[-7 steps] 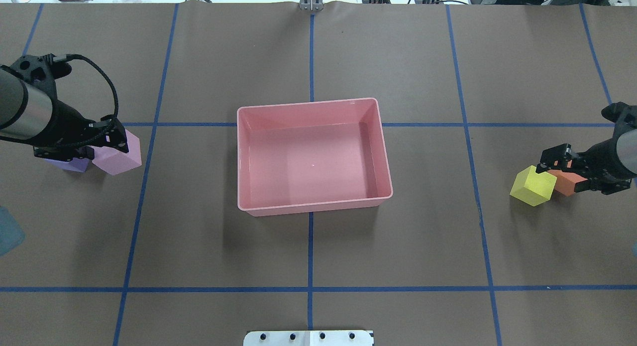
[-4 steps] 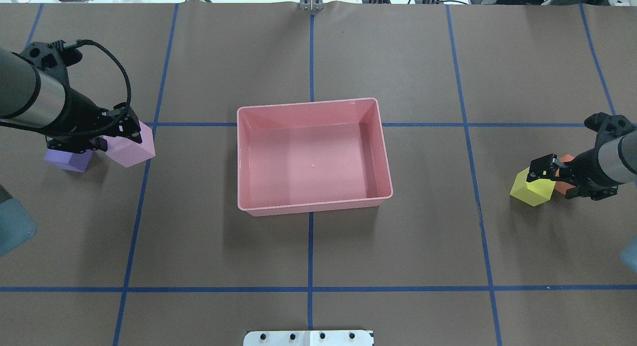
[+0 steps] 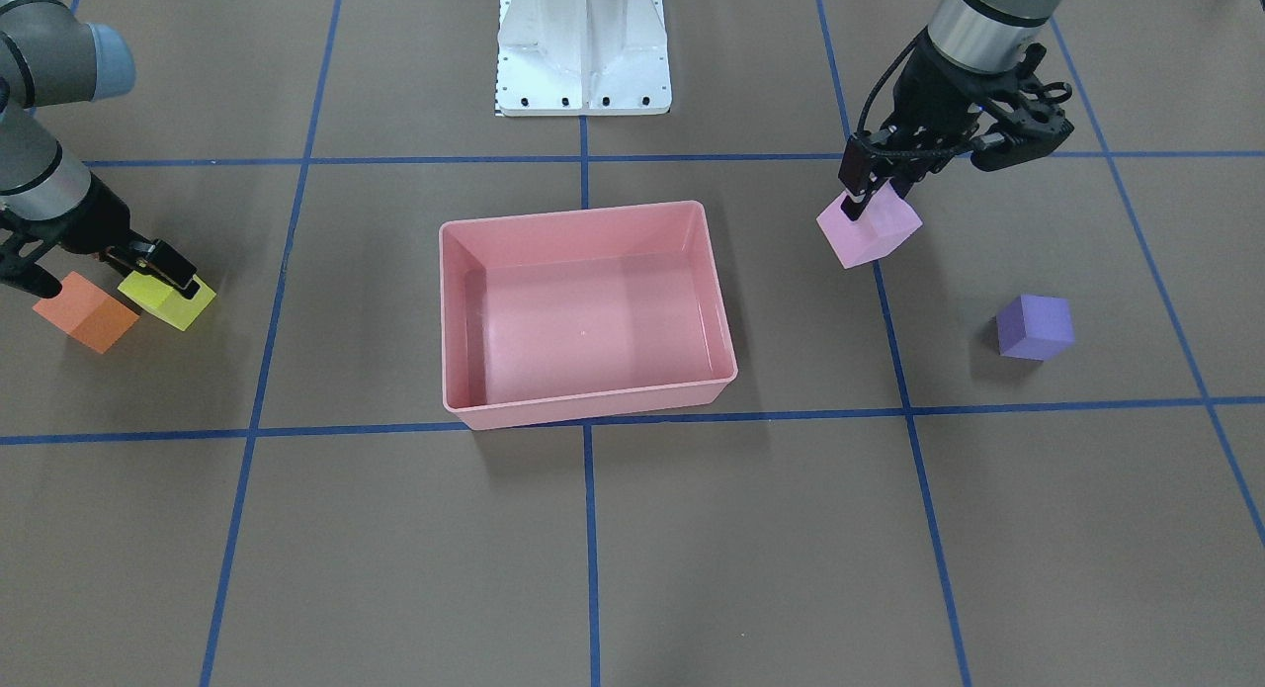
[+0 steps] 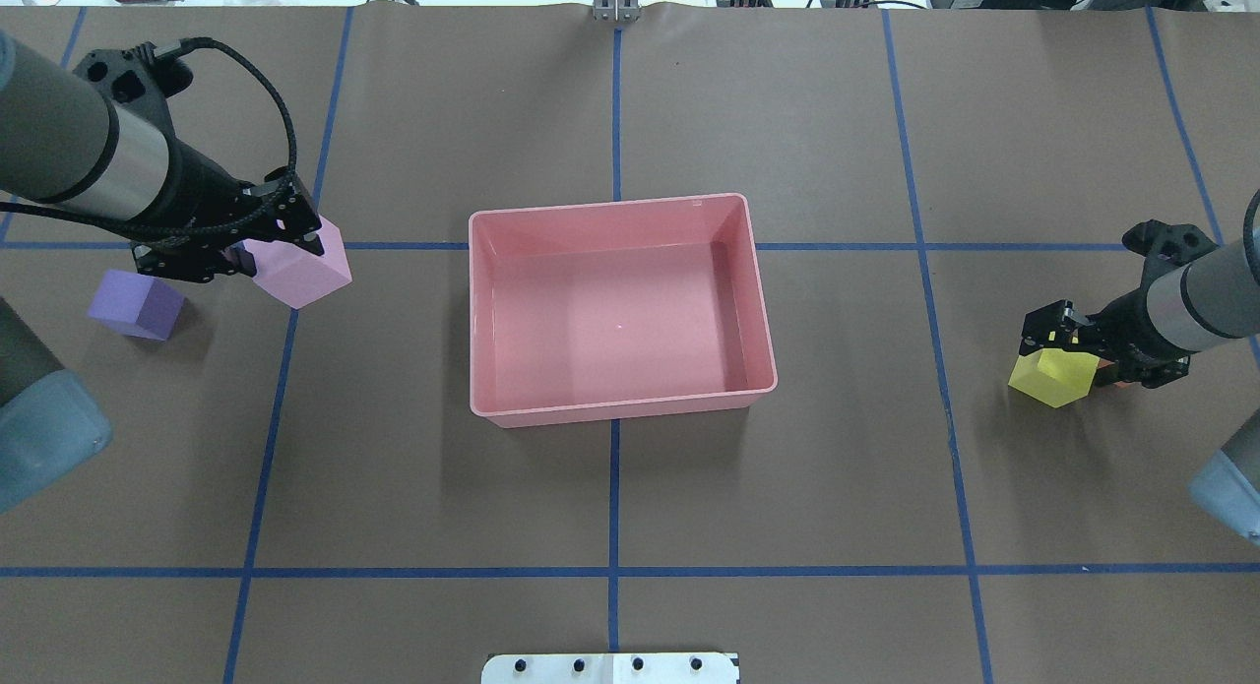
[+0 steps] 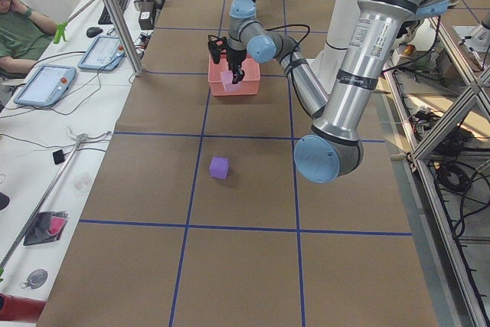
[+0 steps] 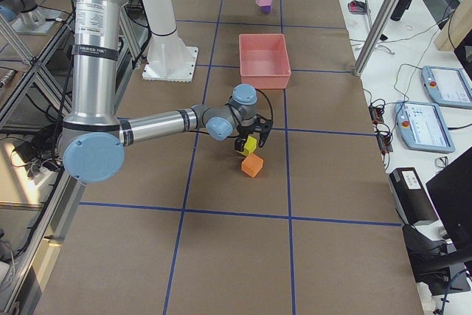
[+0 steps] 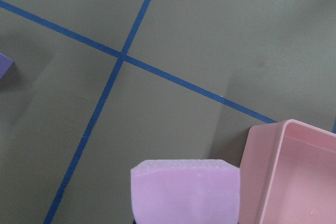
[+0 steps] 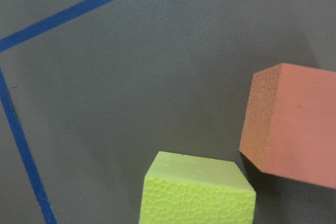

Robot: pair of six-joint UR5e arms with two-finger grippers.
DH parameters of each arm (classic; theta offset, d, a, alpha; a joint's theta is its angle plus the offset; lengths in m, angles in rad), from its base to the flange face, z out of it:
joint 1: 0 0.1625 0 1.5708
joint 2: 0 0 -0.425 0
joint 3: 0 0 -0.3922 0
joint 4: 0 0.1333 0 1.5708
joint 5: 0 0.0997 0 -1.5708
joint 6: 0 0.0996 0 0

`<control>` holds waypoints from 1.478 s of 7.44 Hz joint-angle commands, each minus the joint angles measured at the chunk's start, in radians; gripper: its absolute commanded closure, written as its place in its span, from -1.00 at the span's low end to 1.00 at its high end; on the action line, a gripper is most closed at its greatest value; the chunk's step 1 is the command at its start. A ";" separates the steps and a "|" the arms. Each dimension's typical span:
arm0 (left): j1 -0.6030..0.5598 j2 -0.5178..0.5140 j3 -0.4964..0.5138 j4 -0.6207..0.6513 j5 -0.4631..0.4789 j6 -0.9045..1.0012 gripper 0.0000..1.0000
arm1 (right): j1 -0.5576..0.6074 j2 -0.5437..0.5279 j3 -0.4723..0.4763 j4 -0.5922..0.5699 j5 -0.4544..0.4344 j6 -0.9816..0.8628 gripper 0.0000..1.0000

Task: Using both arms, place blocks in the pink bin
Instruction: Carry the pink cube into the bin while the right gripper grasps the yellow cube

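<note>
My left gripper (image 4: 279, 243) is shut on the pale pink-lilac cube (image 4: 300, 268) and holds it above the table, left of the pink bin (image 4: 610, 203). The cube also shows in the front view (image 3: 870, 232) and the left wrist view (image 7: 185, 190), with the bin's wall (image 7: 257, 177) beside it. The purple cube (image 4: 136, 305) lies on the table left of the gripper. My right gripper (image 4: 1065, 345) is open over the yellow cube (image 4: 1053, 379) at the far right. The orange cube (image 3: 86, 311) sits right beside it, mostly hidden in the overhead view. The bin is empty.
The white base pedestal (image 3: 583, 44) stands at the robot's side of the table. Blue tape lines (image 4: 612, 497) cross the brown table cover. Operators' desks with tablets (image 5: 46, 82) run along the far side.
My left gripper has carried the pink-lilac cube away from the purple cube and toward the bin. My right gripper has come down over the yellow cube.
</note>
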 commanded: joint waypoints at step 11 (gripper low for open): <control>0.290 -0.480 0.358 -0.021 0.231 -0.381 -1.00 | 0.031 0.014 0.043 -0.042 0.058 -0.002 1.00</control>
